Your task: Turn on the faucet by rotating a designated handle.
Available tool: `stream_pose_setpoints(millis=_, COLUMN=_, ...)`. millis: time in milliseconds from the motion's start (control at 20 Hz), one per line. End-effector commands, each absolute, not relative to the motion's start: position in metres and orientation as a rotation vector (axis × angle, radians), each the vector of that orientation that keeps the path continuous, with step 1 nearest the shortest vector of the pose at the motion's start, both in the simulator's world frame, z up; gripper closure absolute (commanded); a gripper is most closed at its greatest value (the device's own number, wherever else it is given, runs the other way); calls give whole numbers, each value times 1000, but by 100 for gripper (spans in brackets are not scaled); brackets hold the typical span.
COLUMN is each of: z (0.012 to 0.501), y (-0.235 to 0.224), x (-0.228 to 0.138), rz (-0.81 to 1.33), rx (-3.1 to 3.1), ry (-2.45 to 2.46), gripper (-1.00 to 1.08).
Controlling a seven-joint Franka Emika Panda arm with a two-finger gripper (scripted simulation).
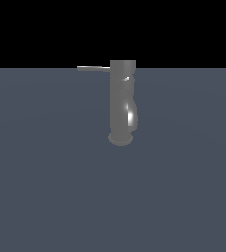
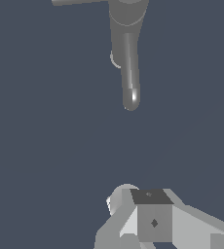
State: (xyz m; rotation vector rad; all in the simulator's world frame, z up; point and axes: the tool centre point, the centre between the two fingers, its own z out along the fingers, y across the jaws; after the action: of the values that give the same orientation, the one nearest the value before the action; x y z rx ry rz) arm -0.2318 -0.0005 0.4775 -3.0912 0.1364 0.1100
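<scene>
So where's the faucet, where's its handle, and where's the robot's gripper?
faucet (image 1: pixel 121 101): exterior view, middle of the upright cylinder.
handle (image 1: pixel 93 68): exterior view, middle of the thin bar sticking out from the top.
gripper (image 2: pixel 150 219): wrist view, on the blocky fingers.

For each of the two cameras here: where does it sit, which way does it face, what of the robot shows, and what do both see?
Exterior view: off the arm, facing the faucet side-on; the handle sticks out toward the exterior view's left; no part of the robot shows.
Wrist view: on the wrist, looking down from above at the faucet; the gripper fills the lower foreground, apart from the faucet.
Shared: faucet, handle and the blue-grey floor.
</scene>
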Motion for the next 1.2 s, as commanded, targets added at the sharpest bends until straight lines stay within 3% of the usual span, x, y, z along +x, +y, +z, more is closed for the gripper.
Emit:
stream_pose_setpoints(millis=0, z=477, y=0, x=-225, rz=111, rx=-3082, ry=176, gripper=108)
stream_pose_setpoints(millis=1150, z=441, y=24, x=-95, rz=165, rx=-2877, ry=936, gripper=108)
